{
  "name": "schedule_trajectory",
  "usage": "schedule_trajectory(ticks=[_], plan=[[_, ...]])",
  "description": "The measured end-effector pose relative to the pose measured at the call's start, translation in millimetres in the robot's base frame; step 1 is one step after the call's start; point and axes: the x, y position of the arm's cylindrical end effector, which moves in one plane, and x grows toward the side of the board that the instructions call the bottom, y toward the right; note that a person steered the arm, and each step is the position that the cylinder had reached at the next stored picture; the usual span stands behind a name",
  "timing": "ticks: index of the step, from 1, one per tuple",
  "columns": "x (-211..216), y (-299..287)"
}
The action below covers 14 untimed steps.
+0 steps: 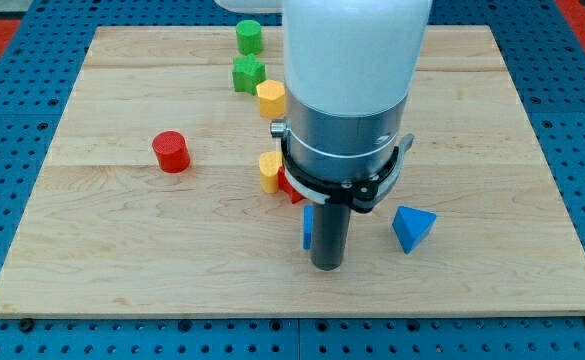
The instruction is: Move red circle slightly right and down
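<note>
The red circle (171, 151) is a short red cylinder standing on the wooden board (122, 250) at the view's left of centre. My tip (327, 266) is at the lower end of the dark rod, near the view's bottom centre, well to the right of and below the red circle and apart from it. A blue block (307, 227) stands just left of the rod, partly hidden by it. A red block (290, 186) is mostly hidden behind the arm.
A green cylinder (249, 37) and a green block (248, 73) stand at the view's top centre. A yellow block (270, 97) lies below them, and another yellow block (269, 170) beside the red block. A blue triangle (413, 227) lies right of the rod.
</note>
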Motion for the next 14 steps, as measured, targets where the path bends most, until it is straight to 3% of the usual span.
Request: schedule_trajectory(ticks=[2,3,7,8,11,12,14], plan=[[12,-16],[5,-74],[-155,-240],[-180,-211],[-144,-179],[-168,-171],[-95,-125]])
